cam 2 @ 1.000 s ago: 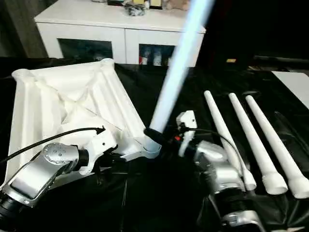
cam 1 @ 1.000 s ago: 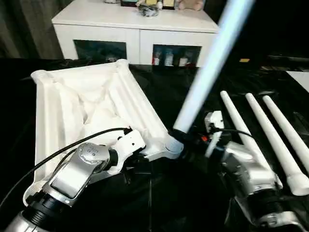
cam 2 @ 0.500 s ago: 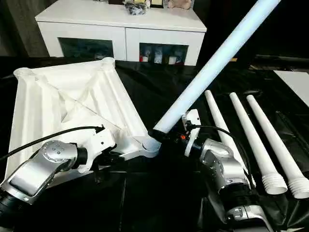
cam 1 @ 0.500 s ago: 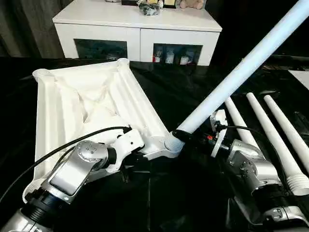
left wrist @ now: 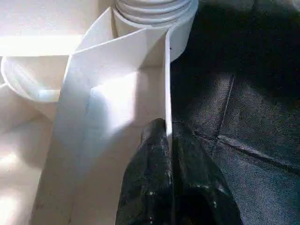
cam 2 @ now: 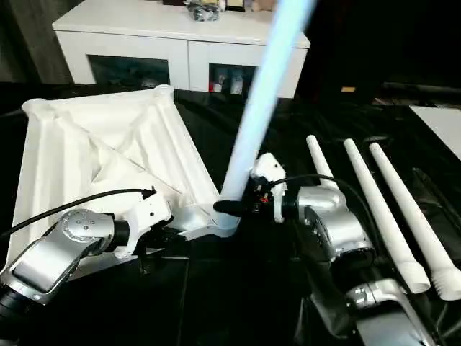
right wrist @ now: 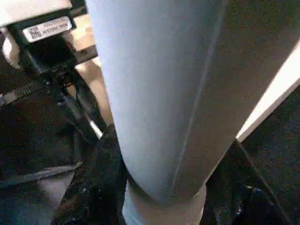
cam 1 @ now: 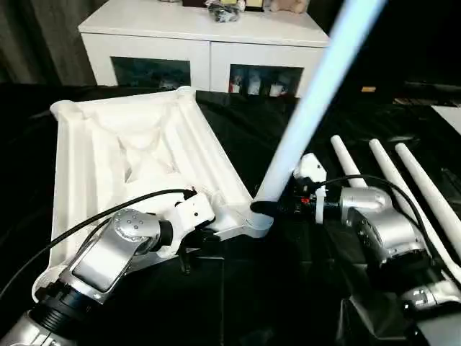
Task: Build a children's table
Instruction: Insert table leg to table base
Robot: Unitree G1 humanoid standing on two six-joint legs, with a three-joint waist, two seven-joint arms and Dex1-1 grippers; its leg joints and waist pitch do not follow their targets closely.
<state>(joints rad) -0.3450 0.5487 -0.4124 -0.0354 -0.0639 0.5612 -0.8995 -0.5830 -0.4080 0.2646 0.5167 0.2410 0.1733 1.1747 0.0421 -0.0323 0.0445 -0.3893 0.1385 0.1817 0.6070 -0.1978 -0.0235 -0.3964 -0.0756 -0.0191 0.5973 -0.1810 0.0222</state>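
Note:
The white tabletop (cam 1: 130,151) lies upside down on the left, ribbed underside up. My left gripper (cam 1: 205,241) is shut on the thin wall (left wrist: 154,93) of its near edge, just beside the round corner socket (cam 1: 253,223). One long white leg (cam 1: 310,101) rises out of that socket, leaning up and to the right. My right gripper (cam 1: 277,209) is shut on this leg just above its base. In the right wrist view the leg (right wrist: 159,93) fills the space between the fingers. Three more legs (cam 2: 374,194) lie side by side on the right.
A black cloth (cam 1: 245,303) covers the work surface. The white cabinet (cam 1: 202,36) with glass-fronted compartments stands behind the tabletop. My right forearm (cam 1: 389,231) is just left of the near ends of the spare legs.
Half a second ago the held leg leaned far to the right; it now stands steeper again, and my right wrist has turned with it. The tabletop and left gripper have stayed put.

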